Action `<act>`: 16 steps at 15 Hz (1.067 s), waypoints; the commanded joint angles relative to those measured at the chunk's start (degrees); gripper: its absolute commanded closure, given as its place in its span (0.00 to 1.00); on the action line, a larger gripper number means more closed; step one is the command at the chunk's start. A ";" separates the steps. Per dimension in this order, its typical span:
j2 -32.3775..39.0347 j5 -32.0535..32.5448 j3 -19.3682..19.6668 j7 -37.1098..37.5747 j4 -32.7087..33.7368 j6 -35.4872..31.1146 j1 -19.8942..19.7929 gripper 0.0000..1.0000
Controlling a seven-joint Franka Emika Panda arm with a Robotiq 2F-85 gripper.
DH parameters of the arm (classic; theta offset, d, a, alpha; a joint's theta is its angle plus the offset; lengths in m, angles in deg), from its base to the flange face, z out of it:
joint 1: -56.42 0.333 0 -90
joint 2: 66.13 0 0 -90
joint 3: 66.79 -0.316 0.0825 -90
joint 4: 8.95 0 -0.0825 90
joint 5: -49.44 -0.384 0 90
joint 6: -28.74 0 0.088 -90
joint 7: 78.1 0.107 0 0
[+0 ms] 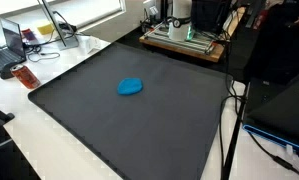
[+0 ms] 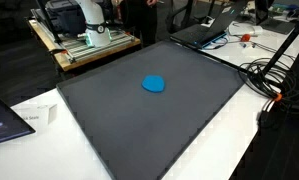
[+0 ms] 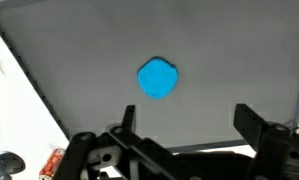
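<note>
One blue lump (image 3: 157, 80) lay alone near the middle of the dark mat (image 3: 79, 60). Only the wrist view showed your gripper (image 3: 186, 118): its fingers stood spread wide, pinching nothing, well apart from the lump. Both exterior views showed the same lump (image 1: 130, 87) (image 2: 153, 84) flat on the mat, which covered most of the white counter (image 1: 29, 140). An exterior view picked up a laptop (image 1: 7, 45) and a small red thing (image 1: 26, 76) just off the mat's corner. The wrist view caught that red thing only at its lower left edge. An exterior view added a tangle of cables (image 2: 271, 78) beside the mat.
</note>
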State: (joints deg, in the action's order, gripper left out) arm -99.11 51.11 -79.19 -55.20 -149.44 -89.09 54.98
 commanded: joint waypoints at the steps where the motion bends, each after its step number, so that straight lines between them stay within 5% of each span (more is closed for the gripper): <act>1: 0.10 0.39 0.58 0.30 0.15 0.19 0.67 0.00; 8: 0.68 -0.76 1.20 -0.40 1.04 0.56 1.12 0.00; 16: 4.66 -8.82 4.54 -0.56 13.26 16.03 2.28 0.00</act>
State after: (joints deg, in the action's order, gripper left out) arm -97.26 45.79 -76.50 -55.44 -142.17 -79.94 56.28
